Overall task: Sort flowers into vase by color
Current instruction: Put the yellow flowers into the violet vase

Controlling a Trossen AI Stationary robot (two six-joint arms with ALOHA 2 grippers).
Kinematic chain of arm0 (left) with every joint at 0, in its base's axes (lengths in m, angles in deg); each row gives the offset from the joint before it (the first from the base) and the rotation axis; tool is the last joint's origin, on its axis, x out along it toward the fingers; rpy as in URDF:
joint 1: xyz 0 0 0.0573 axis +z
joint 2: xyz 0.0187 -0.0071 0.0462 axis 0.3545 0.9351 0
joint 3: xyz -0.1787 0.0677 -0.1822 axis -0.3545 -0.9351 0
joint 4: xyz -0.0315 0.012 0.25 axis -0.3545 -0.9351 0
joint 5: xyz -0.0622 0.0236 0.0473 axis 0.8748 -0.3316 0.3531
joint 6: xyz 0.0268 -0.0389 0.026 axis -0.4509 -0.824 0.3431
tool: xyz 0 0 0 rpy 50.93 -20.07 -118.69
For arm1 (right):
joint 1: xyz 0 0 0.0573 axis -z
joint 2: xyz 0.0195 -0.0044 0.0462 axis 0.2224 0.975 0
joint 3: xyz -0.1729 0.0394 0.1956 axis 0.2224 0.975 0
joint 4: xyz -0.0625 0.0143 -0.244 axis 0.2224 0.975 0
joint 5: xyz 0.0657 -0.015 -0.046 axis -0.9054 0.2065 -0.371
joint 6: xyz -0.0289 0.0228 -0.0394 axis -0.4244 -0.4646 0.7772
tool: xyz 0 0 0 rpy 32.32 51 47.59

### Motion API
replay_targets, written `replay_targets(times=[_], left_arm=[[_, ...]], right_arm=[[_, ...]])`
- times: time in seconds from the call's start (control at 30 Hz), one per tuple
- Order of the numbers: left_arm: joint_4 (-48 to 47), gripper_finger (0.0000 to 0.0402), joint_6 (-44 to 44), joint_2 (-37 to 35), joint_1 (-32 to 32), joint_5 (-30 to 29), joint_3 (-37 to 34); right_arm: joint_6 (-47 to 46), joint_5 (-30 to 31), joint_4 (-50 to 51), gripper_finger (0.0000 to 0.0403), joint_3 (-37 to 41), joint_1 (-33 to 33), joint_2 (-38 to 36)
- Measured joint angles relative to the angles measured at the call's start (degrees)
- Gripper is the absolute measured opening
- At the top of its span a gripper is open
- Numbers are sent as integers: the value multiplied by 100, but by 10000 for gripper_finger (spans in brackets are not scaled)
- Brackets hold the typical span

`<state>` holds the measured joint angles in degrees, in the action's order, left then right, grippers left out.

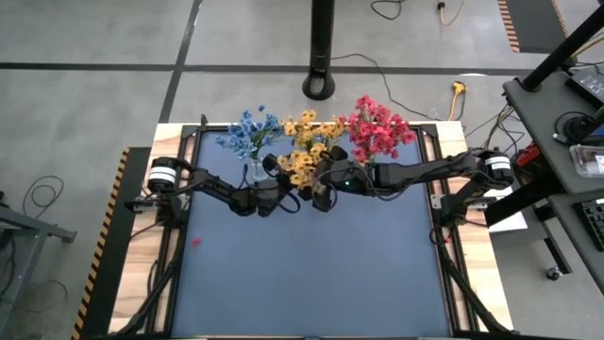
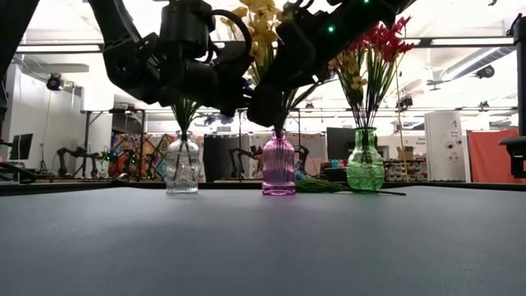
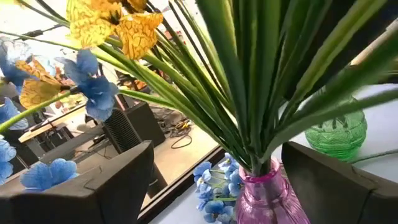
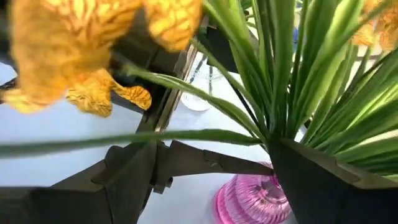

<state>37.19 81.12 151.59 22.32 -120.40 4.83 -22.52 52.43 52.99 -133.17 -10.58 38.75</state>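
Note:
Three vases stand in a row near the table's far edge. The clear vase (image 2: pixel 182 168) holds blue flowers (image 1: pixel 247 130), the pink vase (image 2: pixel 279 167) holds yellow-orange flowers (image 1: pixel 307 151), and the green vase (image 2: pixel 365 164) holds red flowers (image 1: pixel 377 127). My left gripper (image 3: pixel 214 155) is open, with its fingers either side of the green stems (image 3: pixel 249 106) just above the pink vase's mouth (image 3: pixel 258 177). My right gripper (image 4: pixel 211 149) is also open, above the same vase (image 4: pixel 252 199) from the other side. One long stem (image 4: pixel 186 135) lies across its gap. My right gripper has one finger (image 4: pixel 311 174) standing right at the bundle of green stems (image 4: pixel 277 118) where they enter the pink vase's mouth. I cannot tell whether it touches them. My left gripper touches nothing that I can see.
A small red bit (image 1: pixel 195 242) lies on the dark mat toward the left. Green stems (image 2: pixel 329 187) lie flat on the table between the pink and green vases. The mat's near half (image 1: pixel 311 283) holds nothing else. Both arms meet well above the table over the far middle.

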Motion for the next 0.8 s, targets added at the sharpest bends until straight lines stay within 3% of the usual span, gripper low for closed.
replay_targets(times=[0.33,0.8], left_arm=[[-38,334,5,0,-4,37,4],[11,334,-40,-7,11,-292,20]], right_arm=[[-84,-40,251,306,-3,-84,-72],[-145,-804,447,306,15,-100,-402]])
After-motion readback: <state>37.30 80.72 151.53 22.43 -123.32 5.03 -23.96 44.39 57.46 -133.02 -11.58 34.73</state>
